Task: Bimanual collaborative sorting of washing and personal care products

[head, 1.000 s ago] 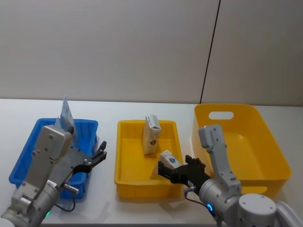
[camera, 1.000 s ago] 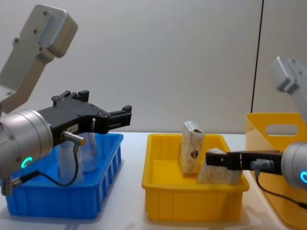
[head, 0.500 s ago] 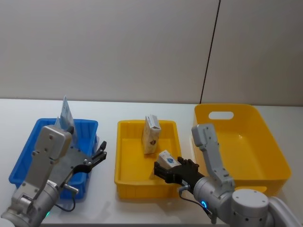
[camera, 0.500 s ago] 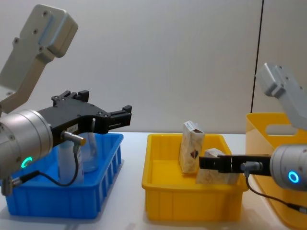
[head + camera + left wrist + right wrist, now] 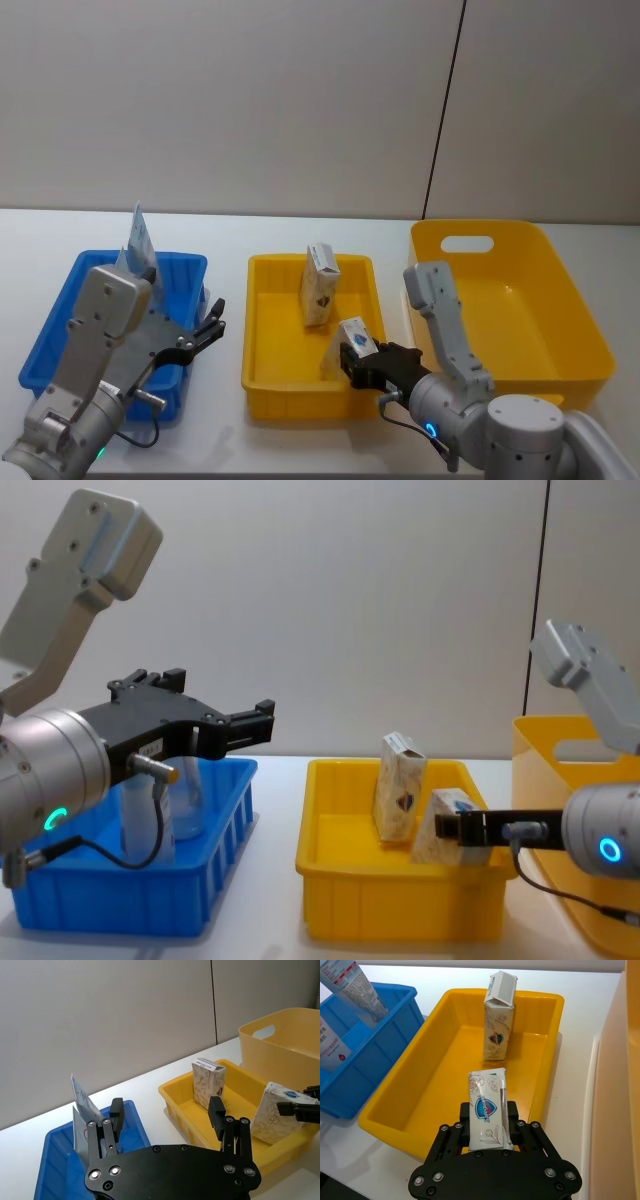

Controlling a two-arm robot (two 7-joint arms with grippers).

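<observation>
1. The right gripper had slid further over the yellow tray, fingers clamped on the tilted beige carton
2. That carton sat low inside the tray, so its sorting looked barely begun
3. The left gripper had stayed wide open, empty, beside the blue tray

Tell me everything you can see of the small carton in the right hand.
The held carton is a small oblong box, cardboard by its look, beige with a fine floral pattern and a dark-blue shield emblem, closed and undented. The right hand is shut on one end, a finger on each long side. It leans tilted over the small yellow tray, in its front right part, apart from the upright carton behind. Whether it touches the tray floor is hidden.
</observation>
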